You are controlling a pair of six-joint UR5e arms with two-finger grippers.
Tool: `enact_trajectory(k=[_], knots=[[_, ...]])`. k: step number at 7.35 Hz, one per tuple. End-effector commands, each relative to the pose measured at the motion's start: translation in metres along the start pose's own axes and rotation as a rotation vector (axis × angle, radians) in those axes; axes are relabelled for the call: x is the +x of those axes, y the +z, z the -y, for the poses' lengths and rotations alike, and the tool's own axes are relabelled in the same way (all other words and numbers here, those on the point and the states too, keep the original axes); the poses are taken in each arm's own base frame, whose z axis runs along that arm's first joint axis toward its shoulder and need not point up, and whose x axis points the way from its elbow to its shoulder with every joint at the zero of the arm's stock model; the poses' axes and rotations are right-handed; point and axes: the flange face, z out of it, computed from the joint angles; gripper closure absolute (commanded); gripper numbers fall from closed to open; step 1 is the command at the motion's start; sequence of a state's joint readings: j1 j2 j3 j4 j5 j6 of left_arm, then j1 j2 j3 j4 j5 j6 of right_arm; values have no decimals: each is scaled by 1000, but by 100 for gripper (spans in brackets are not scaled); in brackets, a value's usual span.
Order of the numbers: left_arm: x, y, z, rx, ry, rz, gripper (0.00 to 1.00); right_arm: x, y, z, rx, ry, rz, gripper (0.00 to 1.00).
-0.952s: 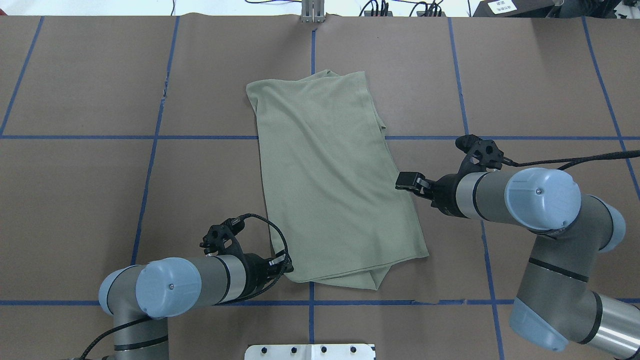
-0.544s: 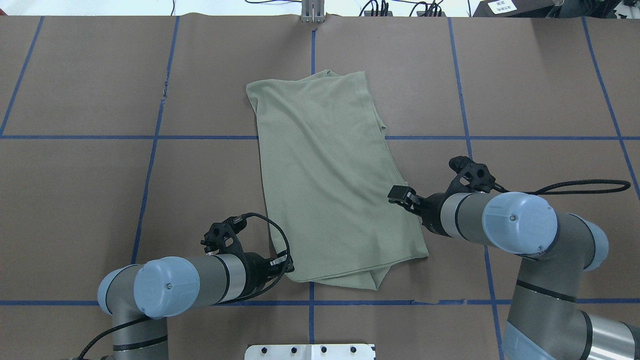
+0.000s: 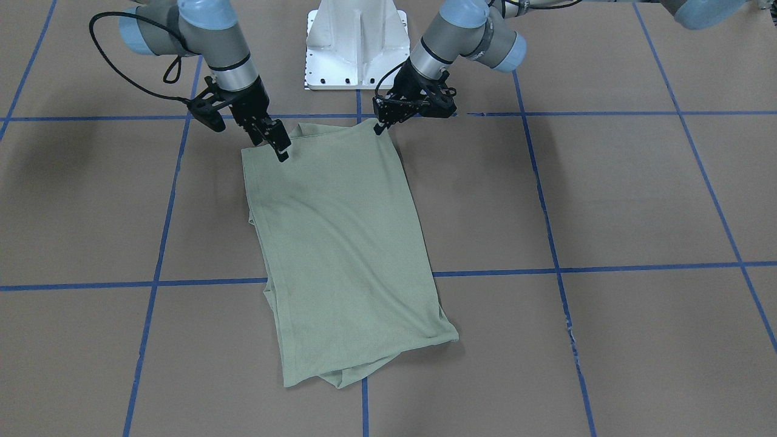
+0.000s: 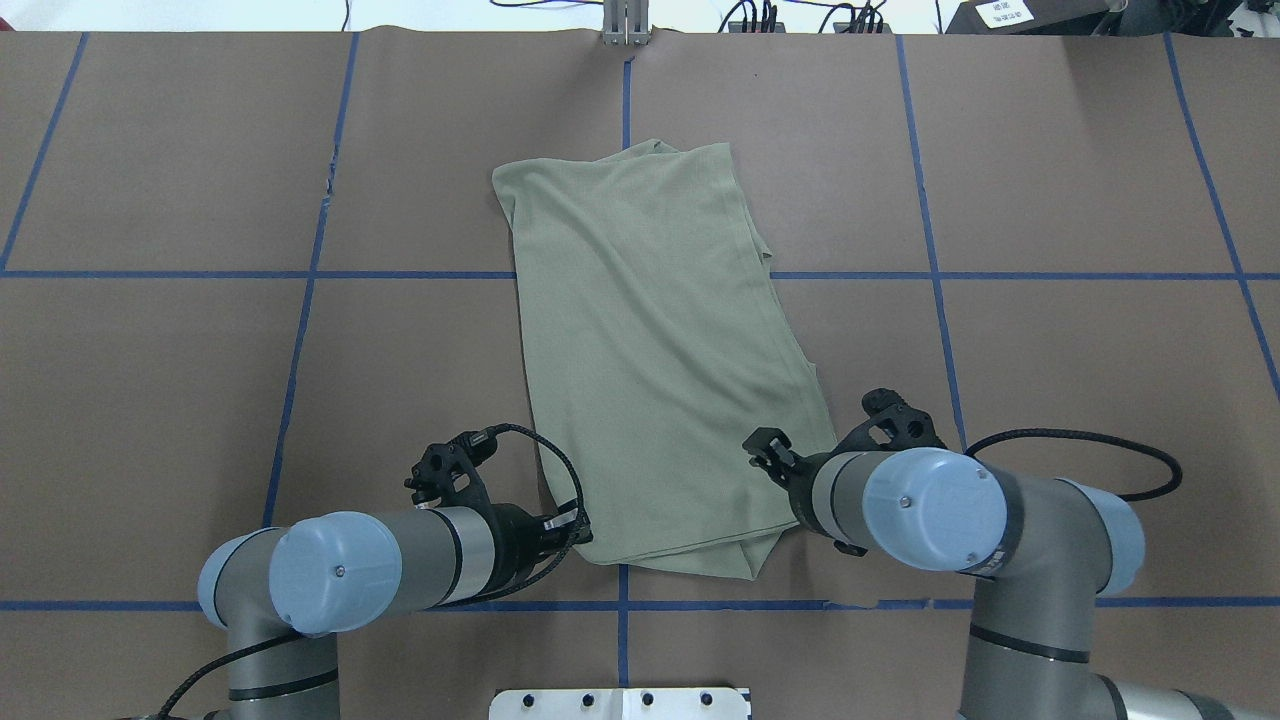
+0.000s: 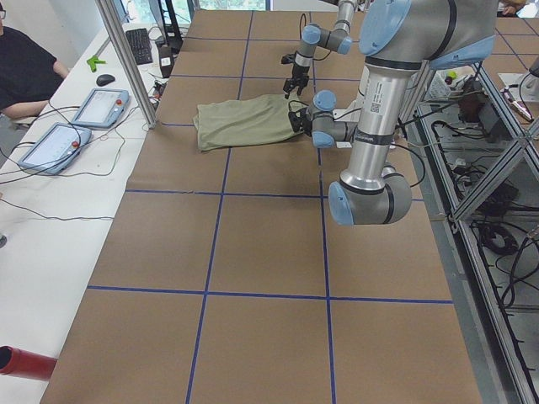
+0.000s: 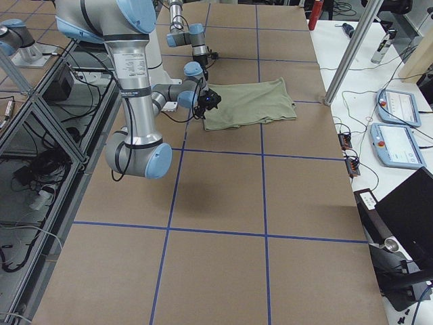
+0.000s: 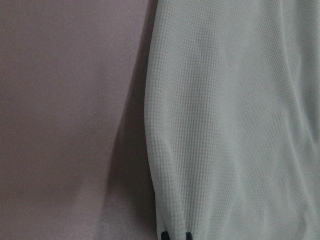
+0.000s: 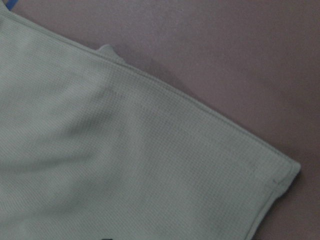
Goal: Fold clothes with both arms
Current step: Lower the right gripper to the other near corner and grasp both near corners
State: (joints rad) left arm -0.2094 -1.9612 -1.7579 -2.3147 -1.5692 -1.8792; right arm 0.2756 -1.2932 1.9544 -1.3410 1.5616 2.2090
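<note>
Below me the shirt (image 8: 115,165) fills the lower left of my view, its fine knit lying in soft ripples. Its stitched hem (image 8: 200,122) runs slantwise from upper left to lower right and ends in a corner (image 8: 290,172) near the right edge, where the cloth turns back toward the bottom. A bit of a lower layer (image 8: 107,50) pokes out past the hem at upper left. Brown table (image 8: 225,45) takes the upper right, shadowed along the hem. A sliver of blue tape (image 8: 10,3) shows at top left. A dark speck (image 8: 105,239) at the bottom edge is too small for me to name.
</note>
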Motion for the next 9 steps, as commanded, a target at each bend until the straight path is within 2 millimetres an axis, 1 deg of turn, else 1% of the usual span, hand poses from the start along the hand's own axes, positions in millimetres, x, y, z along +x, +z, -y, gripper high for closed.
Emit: enact_trajectory(k=[1, 2, 3, 5, 6, 7, 9], knots=[[1, -1, 1, 1, -1, -3, 100, 3, 9, -43, 45, -2, -33, 6], [1, -1, 1, 1, -1, -3, 100, 5, 15, -43, 56, 0, -35, 6], [1, -2, 1, 1, -1, -4, 100, 3, 15, -38, 62, 6, -32, 6], [1, -2, 1, 1, 1, -4, 100, -8, 14, -16, 93, 14, -18, 7], [1, -1, 0, -1, 0, -4, 100, -7, 21, -12, 110, 13, -24, 7], [2, -2, 0, -1, 1, -5, 100, -6, 25, -11, 115, 14, -30, 7], [2, -2, 0, -1, 1, -5, 100, -2, 25, -17, 99, 8, -42, 6]])
